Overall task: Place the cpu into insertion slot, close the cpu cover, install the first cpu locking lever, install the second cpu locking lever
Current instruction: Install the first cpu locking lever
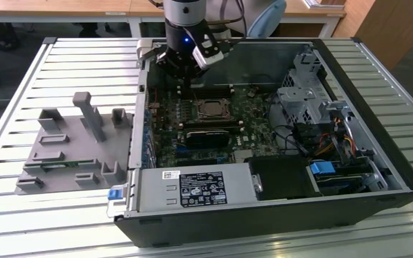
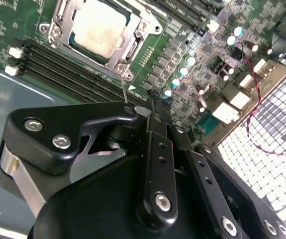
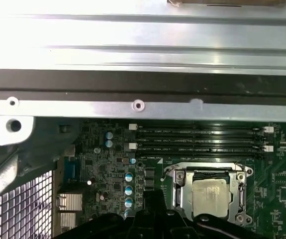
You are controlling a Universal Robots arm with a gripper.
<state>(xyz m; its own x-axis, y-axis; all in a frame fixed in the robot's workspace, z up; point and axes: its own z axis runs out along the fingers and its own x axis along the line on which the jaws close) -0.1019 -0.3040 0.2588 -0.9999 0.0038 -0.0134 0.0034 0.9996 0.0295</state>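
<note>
Exterior view: an open black desktop computer case (image 1: 264,228) lies on a pale slatted metal table (image 1: 20,226), with a grey plastic fixture of slots and posts (image 1: 70,156) beside it on the exterior view's left.
Arm: the black two-finger gripper (image 1: 190,79) hangs inside the case over the green motherboard (image 1: 253,115), near the case's far wall.
Jaws: in the second wrist view the gripper (image 2: 151,102) has its fingers drawn in to one narrow tip, so they look pressed together.
Rod: a thin silvery metal rod (image 2: 124,89) rises from a corner of the socket to the gripper's edge. I cannot tell whether it is pinched.
Chip: the small flat square cpu with a pale silver-beige top (image 2: 99,26) lies flat in the insertion slot, a dark square socket with a silvery rim (image 3: 207,175).
Frame: the cpu cover, a thin silvery square metal plate with a window (image 2: 133,50), lies down around the chip, whose top shows through the window.
Gap: the gripper stands near the socket, apart from chip and cover.
Neighbours: long black memory slots (image 2: 73,74) run just beside the socket, and a long black finned block (image 1: 208,135) lies on its other side.
</note>
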